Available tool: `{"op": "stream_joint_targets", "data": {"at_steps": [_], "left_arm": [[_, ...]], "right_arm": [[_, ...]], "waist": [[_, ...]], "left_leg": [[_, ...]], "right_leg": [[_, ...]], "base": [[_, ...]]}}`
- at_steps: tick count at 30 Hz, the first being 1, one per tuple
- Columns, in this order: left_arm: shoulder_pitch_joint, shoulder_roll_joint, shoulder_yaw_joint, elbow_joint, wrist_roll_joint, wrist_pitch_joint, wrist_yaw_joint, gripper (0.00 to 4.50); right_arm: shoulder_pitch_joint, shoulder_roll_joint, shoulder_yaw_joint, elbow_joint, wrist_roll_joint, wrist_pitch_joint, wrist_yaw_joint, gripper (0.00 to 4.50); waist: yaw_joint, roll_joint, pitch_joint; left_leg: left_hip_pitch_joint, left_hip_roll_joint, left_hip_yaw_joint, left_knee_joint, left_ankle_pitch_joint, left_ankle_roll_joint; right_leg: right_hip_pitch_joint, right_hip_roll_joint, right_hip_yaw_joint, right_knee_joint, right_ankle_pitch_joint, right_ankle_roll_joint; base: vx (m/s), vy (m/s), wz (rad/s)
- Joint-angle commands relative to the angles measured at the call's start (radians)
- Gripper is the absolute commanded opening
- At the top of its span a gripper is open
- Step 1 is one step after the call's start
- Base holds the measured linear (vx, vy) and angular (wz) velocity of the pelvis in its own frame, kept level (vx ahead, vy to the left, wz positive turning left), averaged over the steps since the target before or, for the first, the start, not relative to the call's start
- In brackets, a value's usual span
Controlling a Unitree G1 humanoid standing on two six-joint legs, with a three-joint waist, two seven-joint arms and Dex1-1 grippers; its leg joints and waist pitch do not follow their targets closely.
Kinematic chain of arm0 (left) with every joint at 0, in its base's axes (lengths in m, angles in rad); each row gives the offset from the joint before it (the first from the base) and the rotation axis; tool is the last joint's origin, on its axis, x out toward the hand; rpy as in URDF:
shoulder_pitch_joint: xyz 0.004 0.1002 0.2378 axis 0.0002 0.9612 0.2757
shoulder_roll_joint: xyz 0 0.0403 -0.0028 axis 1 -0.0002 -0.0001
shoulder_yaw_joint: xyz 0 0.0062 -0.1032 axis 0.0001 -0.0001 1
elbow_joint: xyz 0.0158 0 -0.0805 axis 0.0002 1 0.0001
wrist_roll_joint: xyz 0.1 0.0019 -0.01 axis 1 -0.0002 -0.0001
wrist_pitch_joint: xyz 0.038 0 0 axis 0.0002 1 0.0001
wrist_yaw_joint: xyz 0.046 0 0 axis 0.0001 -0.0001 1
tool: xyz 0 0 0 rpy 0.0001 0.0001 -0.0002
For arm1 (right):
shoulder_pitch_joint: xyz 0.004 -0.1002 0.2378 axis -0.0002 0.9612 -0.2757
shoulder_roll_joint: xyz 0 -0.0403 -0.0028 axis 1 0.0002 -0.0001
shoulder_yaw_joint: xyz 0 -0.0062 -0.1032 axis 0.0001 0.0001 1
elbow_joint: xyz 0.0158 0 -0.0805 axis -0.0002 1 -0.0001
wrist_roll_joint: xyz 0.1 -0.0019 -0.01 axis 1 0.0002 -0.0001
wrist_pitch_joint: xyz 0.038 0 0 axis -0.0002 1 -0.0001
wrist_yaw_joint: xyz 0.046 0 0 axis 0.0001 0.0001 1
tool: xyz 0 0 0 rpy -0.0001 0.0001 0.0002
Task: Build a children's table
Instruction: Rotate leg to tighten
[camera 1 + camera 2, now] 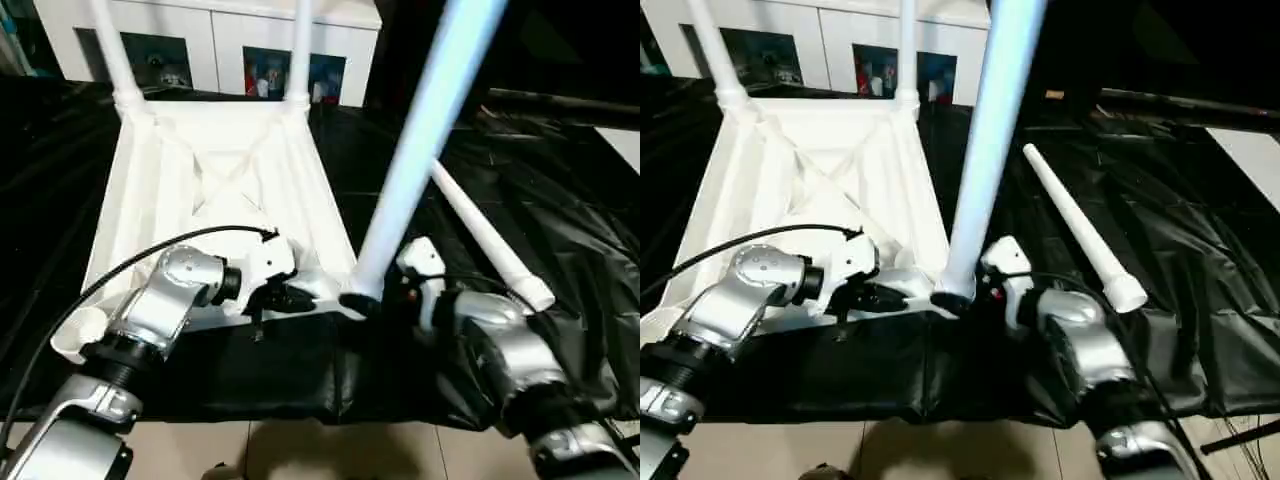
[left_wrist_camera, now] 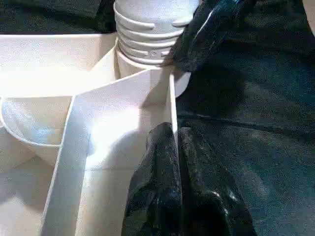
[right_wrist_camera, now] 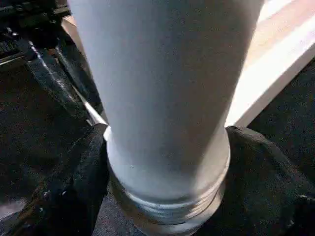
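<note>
Black cloth covers the tabletop (image 1: 560,200) in front of us, and a white cabinet (image 1: 215,40) with glass doors stands behind it at twelve o'clock. On the cloth lies the children's table (image 1: 215,190), flipped over so its ribbed underside faces up. Two legs (image 1: 300,50) already stand in the far corner sockets. A loose leg (image 1: 1075,230) lies on the cloth at about two o'clock from the near right corner, apart from the table.

Our left end effector (image 1: 290,297) reaches across the near edge at six o'clock; in the left wrist view its fingers (image 2: 157,187) are pressed together on the thin edge wall of the table, one on each side. Our right end effector (image 1: 362,303) pinches a third leg (image 1: 420,140) near its ribbed lower end, right at the near right corner socket (image 2: 147,64); this leg leans toward one o'clock. The near left socket (image 1: 75,335) sits open at about eight o'clock.
</note>
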Motion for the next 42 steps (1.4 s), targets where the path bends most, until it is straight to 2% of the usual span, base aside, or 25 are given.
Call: {"op": "stream_joint_targets", "data": {"at_steps": [1, 2, 3, 6, 8, 13, 17, 18, 20, 21, 23, 24, 26, 28, 30, 32, 33, 35, 36, 38, 39, 42], "left_arm": [[0.023, -0.018, -0.035, -0.028, -0.033, -0.017, -0.054, 0.0], [0.026, -0.015, -0.034, -0.033, -0.035, -0.016, -0.059, 0.0], [0.027, -0.014, -0.034, -0.035, -0.036, -0.014, -0.061, 0.0], [0.027, -0.019, -0.032, -0.031, -0.032, -0.016, -0.055, 0.0], [0.027, -0.021, -0.031, -0.031, -0.032, -0.016, -0.055, 0.0], [0.028, -0.029, -0.031, -0.023, -0.026, -0.019, -0.04, 0.0], [0.022, -0.046, -0.026, -0.008, -0.012, -0.011, 0.004, 0.0], [0.007, -0.071, -0.018, 0.023, 0.009, 0.005, 0.073, 0.0], [-0.003, -0.089, -0.011, 0.041, 0.018, 0.011, 0.114, 0.0], [-0.02, -0.123, -0.001, 0.07, 0.029, 0.028, 0.179, 0.0], [-0.034, -0.152, 0.005, 0.092, 0.042, 0.042, 0.237, 0.0], [-0.065, -0.213, 0.017, 0.137, 0.061, 0.084, 0.35, 0.0], [-0.078, -0.237, 0.024, 0.156, 0.065, 0.1, 0.391, 0.0], [-0.113, -0.303, 0.046, 0.215, 0.078, 0.125, 0.517, 0.0], [-0.141, -0.353, 0.049, 0.269, 0.095, 0.121, 0.601, 0.0], [-0.146, -0.366, 0.05, 0.282, 0.098, 0.113, 0.617, 0.0], [-0.148, -0.371, 0.053, 0.287, 0.097, 0.113, 0.622, 0.0], [-0.146, -0.375, 0.053, 0.282, 0.096, 0.11, 0.617, 0.0], [-0.144, -0.372, 0.049, 0.277, 0.102, 0.102, 0.604, 0.0], [-0.139, -0.363, 0.048, 0.267, 0.102, 0.102, 0.592, 0.0], [-0.127, -0.341, 0.037, 0.249, 0.098, 0.089, 0.551, 0.0], [-0.12, -0.327, 0.031, 0.239, 0.097, 0.083, 0.53, 0.0]], "right_arm": [[0.008, -0.013, -0.006, -0.035, 0.015, 0.003, 0.015, 3.64], [0.011, -0.009, -0.006, -0.04, 0.014, 0.007, 0.019, 3.64], [0.013, -0.008, -0.007, -0.043, 0.014, 0.01, 0.021, 3.39], [0.015, -0.003, -0.007, -0.038, 0.019, 0.016, 0.024, 3.26], [0.019, -0.003, -0.007, -0.043, 0.021, 0.023, 0.025, 2.97], [0.029, 0.009, -0.014, -0.04, 0.017, 0.029, 0.006, 2.79], [0.03, 0.03, -0.028, -0.023, 0.009, 0.038, -0.045, 2.76], [0.019, 0.054, -0.036, 0.02, -0.02, 0.041, -0.134, 2.75], [0.01, 0.069, -0.044, 0.048, -0.037, 0.038, -0.193, 2.75], [-0.01, 0.097, -0.064, 0.101, -0.056, 0.037, -0.298, 2.75], [-0.031, 0.123, -0.088, 0.147, -0.062, 0.033, -0.387, 2.75], [-0.079, 0.171, -0.143, 0.234, -0.057, 0.031, -0.56, 2.74], [-0.099, 0.187, -0.163, 0.266, -0.055, 0.029, -0.622, 2.74], [-0.152, 0.227, -0.204, 0.34, -0.038, 0.028, -0.754, 2.74], [-0.196, 0.259, -0.209, 0.397, -0.054, -0.015, -0.846, 2.74], [-0.207, 0.266, -0.197, 0.409, -0.072, -0.032, -0.855, 2.74], [-0.21, 0.268, -0.194, 0.414, -0.078, -0.04, -0.856, 2.74], [-0.214, 0.274, -0.189, 0.417, -0.083, -0.056, -0.848, 2.74], [-0.221, 0.285, -0.205, 0.428, -0.07, -0.078, -0.82, 2.74], [-0.221, 0.291, -0.226, 0.423, -0.031, -0.085, -0.74, 3.3], [-0.212, 0.287, -0.233, 0.397, -0.006, -0.088, -0.678, 3.44], [-0.209, 0.281, -0.228, 0.386, 0.001, -0.092, -0.645, 3.63]], "waist": [[-0.003, 0.0, -0.058], [-0.002, 0.0, -0.057], [-0.002, 0.0, -0.058], [-0.003, 0.0, -0.057], [-0.003, 0.0, -0.057], [-0.003, -0.002, -0.058], [-0.004, -0.002, -0.054], [-0.007, -0.001, -0.052], [-0.009, -0.001, -0.048], [-0.01, -0.002, -0.049], [-0.014, -0.001, -0.048], [-0.018, -0.001, -0.049], [-0.017, 0.001, -0.052], [-0.018, 0.001, -0.053], [-0.016, 0.002, -0.059], [-0.012, 0.0, -0.061], [-0.011, -0.003, -0.064], [-0.01, -0.002, -0.066], [-0.011, -0.003, -0.066], [-0.01, -0.004, -0.063], [-0.01, -0.004, -0.06], [-0.014, -0.004, -0.057]], "left_leg": [[0.007, 0.028, 0.001, -0.06, -0.126, 0.083], [0.006, 0.028, 0.0, -0.061, -0.129, 0.079], [0.006, 0.028, 0.0, -0.061, -0.13, 0.078], [0.007, 0.028, 0.0, -0.062, -0.139, 0.071], [0.007, 0.029, 0.0, -0.062, -0.138, 0.068], [0.007, 0.027, 0.0, -0.061, -0.122, 0.072], [0.006, 0.028, -0.001, -0.064, -0.148, 0.06], [0.007, 0.028, 0.0, -0.065, -0.174, 0.048], [0.01, 0.026, -0.001, -0.068, -0.199, 0.035], [0.01, 0.026, -0.004, -0.07, -0.217, 0.023], [0.012, 0.025, -0.005, -0.07, -0.231, 0.012], [0.012, 0.026, -0.004, -0.07, -0.234, 0.005], [0.013, 0.024, -0.008, -0.071, -0.234, -0.007], [0.013, 0.023, -0.005, -0.069, -0.226, -0.001], [0.012, 0.021, -0.003, -0.065, -0.197, 0.003], [0.012, 0.019, 0.0, -0.062, -0.171, 0.018], [0.007, 0.019, 0.0, -0.06, -0.142, 0.032], [0.005, 0.018, 0.001, -0.056, -0.097, 0.056], [0.004, 0.018, 0.002, -0.055, -0.084, 0.072], [0.004, 0.018, 0.003, -0.056, -0.103, 0.088], [0.003, 0.02, 0.002, -0.058, -0.127, 0.09], [-0.001, 0.023, -0.001, -0.062, -0.156, 0.085]], "right_leg": [[0.052, -0.065, 0.05, -0.057, -0.106, -0.23], [0.053, -0.066, 0.05, -0.057, -0.118, -0.224], [0.053, -0.066, 0.05, -0.057, -0.12, -0.222], [0.051, -0.065, 0.05, -0.06, -0.14, -0.215], [0.051, -0.065, 0.051, -0.06, -0.144, -0.212], [0.052, -0.064, 0.05, -0.057, -0.117, -0.215], [0.05, -0.065, 0.051, -0.063, -0.168, -0.204], [0.046, -0.066, 0.052, -0.069, -0.216, -0.192], [0.044, -0.066, 0.052, -0.075, -0.269, -0.18], [0.046, -0.07, 0.052, -0.08, -0.32, -0.165], [0.041, -0.069, 0.052, -0.084, -0.355, -0.154], [0.039, -0.069, 0.053, -0.084, -0.362, -0.151], [0.041, -0.07, 0.051, -0.086, -0.377, -0.143], [0.039, -0.065, 0.052, -0.082, -0.316, -0.145], [0.042, -0.064, 0.052, -0.075, -0.257, -0.152], [0.043, -0.061, 0.052, -0.071, -0.189, -0.161], [0.05, -0.06, 0.052, -0.062, -0.133, -0.169], [0.053, -0.059, 0.051, -0.053, -0.049, -0.186], [0.054, -0.059, 0.051, -0.051, -0.019, -0.198], [0.055, -0.06, 0.051, -0.055, -0.04, -0.203], [0.055, -0.063, 0.05, -0.061, -0.091, -0.198], [0.057, -0.065, 0.049, -0.067, -0.155, -0.188]], "base": [[0.0, 0.0, 0.0], [0.0, 0.0, 0.0], [0.0, 0.0, 0.0], [0.0, 0.0, 0.0], [0.0, 0.0, 0.0], [0.0, 0.0, 0.0], [0.0, 0.0, 0.0], [0.0, 0.0, 0.0], [0.0, 0.0, 0.0], [0.0, 0.0, 0.0], [0.0, 0.0, 0.0], [0.0, 0.0, 0.0], [0.0, 0.0, 0.0], [0.0, 0.0, 0.0], [0.0, 0.0, 0.0], [0.0, 0.0, 0.0], [0.0, 0.0, 0.0], [0.0, 0.0, 0.0], [0.0, 0.0, 0.0], [0.0, 0.0, 0.0], [0.0, 0.0, 0.0], [0.0, 0.0, 0.0]]}}
